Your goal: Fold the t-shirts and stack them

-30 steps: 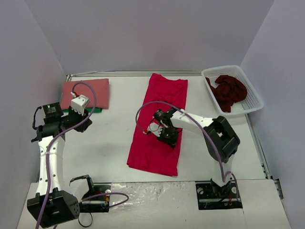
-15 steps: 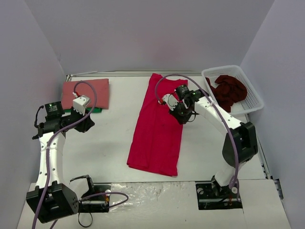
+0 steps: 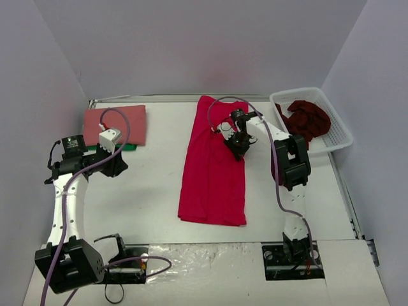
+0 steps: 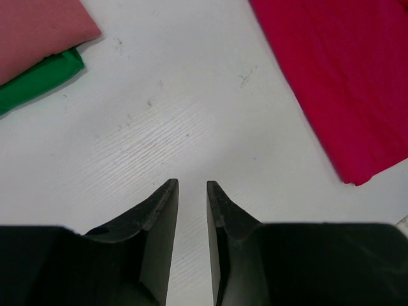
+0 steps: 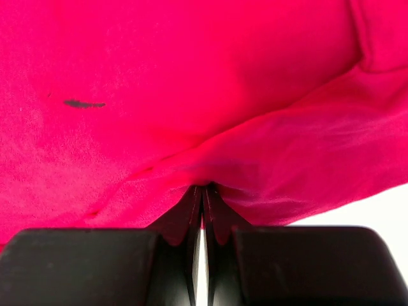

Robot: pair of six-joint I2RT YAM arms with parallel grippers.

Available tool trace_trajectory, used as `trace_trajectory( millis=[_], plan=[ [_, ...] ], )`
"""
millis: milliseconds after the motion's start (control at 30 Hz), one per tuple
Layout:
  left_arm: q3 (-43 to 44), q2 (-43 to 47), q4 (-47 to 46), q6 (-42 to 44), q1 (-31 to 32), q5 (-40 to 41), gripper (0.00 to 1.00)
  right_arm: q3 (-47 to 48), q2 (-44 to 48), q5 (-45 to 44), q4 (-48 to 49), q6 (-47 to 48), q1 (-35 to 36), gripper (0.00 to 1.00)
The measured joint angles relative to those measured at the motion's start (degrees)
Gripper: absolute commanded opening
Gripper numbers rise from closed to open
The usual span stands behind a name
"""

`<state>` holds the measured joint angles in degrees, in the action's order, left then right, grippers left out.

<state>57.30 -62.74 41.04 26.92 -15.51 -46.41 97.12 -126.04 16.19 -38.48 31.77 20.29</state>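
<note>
right gripper: fingertips pressed tight together, and they've got a puckered ridge of cloth nipped between them!
its catch: the crimson t-shirt, grabbed along its right edge, about halfway up.
crimson t-shirt: stretched out as a long narrow strip down the middle of the table, lying flat; a small dark mark shows on the cloth near the pinch.
left gripper: fingers a narrow gap apart, nothing between them, hovering over bare tabletop.
salmon t-shirt: folded at the far left, resting on a green cloth, near the left gripper.
maroon t-shirt: crumpled in the white basket, far right.
</note>
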Motion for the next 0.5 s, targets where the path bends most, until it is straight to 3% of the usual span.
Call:
trace_trajectory(
  millis=[500],
  plan=[
    [0.0,-3.04,0.0,0.26,0.0,1.05,0.24,30.38,-17.33,-5.84,-5.16,1.51,-0.26,0.0]
  ],
)
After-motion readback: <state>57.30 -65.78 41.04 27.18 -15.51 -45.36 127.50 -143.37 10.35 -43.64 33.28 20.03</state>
